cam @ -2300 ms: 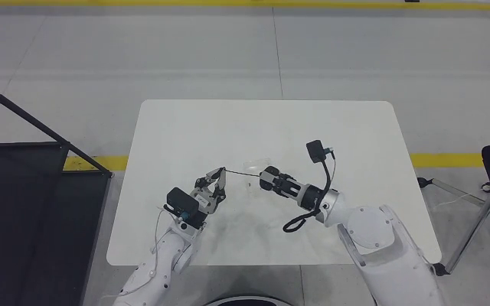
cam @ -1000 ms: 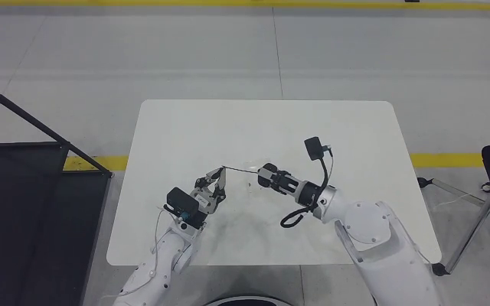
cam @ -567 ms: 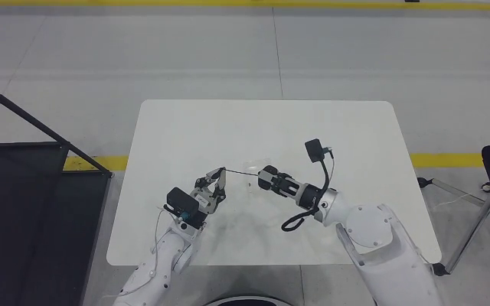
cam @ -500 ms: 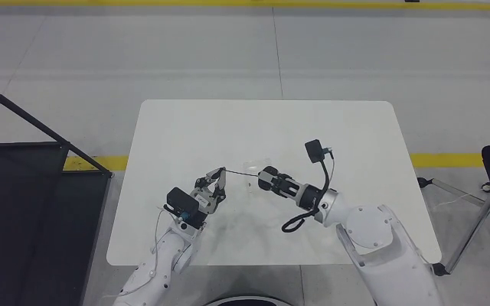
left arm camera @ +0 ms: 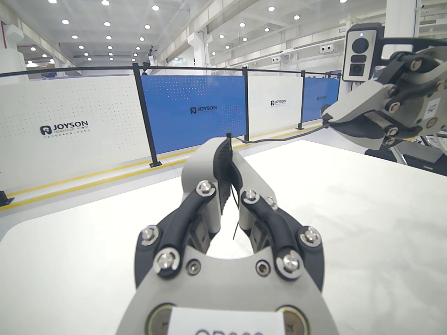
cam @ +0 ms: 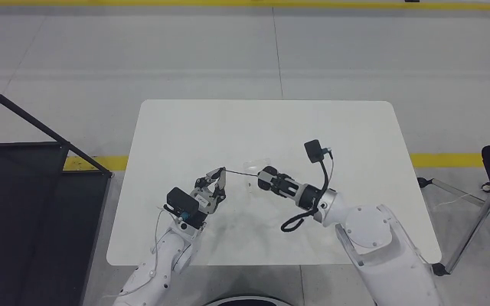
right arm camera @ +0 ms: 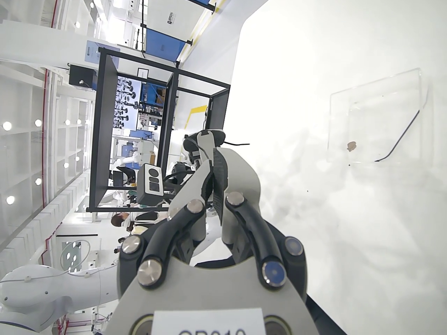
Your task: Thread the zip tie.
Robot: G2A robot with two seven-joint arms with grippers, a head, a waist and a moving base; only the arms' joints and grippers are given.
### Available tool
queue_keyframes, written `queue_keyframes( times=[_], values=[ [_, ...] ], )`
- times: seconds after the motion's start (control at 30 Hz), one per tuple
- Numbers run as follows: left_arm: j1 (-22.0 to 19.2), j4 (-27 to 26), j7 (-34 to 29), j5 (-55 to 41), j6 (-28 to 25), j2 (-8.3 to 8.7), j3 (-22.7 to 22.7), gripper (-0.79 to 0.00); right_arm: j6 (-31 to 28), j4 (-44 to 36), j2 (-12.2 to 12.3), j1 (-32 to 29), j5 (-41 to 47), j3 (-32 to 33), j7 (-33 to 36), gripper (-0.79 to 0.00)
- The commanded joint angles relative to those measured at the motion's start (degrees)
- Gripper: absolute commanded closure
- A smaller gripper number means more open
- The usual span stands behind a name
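The left tool was clamped on one end of the zip tie, a short tail hanging between its fingers. The tie's long axis ran roughly level above the tabletop, pointing across to the right tool, pinched together on the far tip; that grip was hard to make out. A clear tray on the tabletop held another black strand

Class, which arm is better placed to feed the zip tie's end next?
Right, probably: the right gripper pinches the far end of the zip tie, free to steer it; the left gripper clamps the other end steady.
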Motion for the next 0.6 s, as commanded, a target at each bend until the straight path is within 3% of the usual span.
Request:
queue_keyframes(
  times=[0.0, 0.57],
  values=[
    [0.0, 0.0, 0.0, 0.0, 0.0, 0.00, 0.0, 0.000, 0.1, 0.1, 0.0, 0.1, 0.1, 0.0, 0.0, 0.000],
    [0.0, 0.0, 0.0, 0.0, 0.0, 0.00, 0.0, 0.000, 0.4, 0.8, -0.3, 0.8, 0.2, -0.8, -0.4, 0.000]
  ],
)
